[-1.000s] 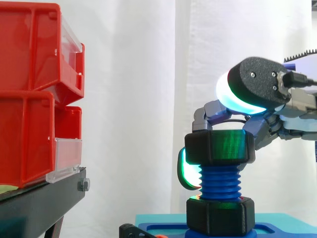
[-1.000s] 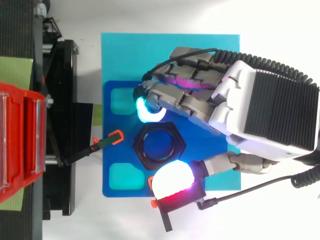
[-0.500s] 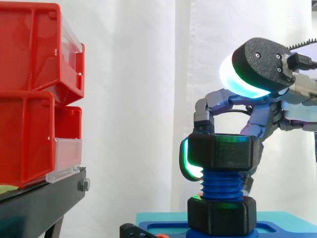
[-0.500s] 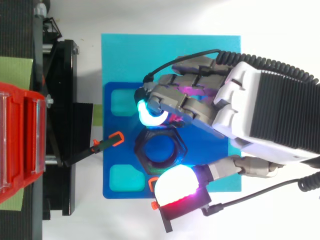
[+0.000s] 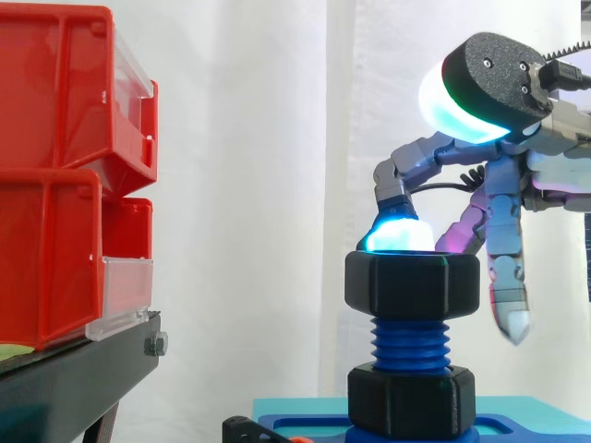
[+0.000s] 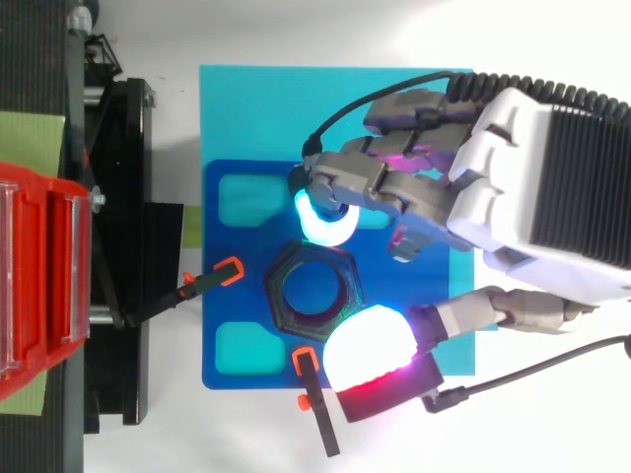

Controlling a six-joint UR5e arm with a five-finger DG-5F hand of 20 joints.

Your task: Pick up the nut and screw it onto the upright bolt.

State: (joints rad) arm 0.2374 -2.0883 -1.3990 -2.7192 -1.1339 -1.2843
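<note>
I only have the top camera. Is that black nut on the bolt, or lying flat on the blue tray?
Observer: On the bolt. From the side, the nut sits at the top of the upright blue bolt, with bare threads below it.
Child: Is the big glowing thumb squeezing it?
Observer: No. The thumb pad of the hand is well above the nut.
Child: What's under the threads?
Observer: A second black nut, down at the bolt's foot.
</note>
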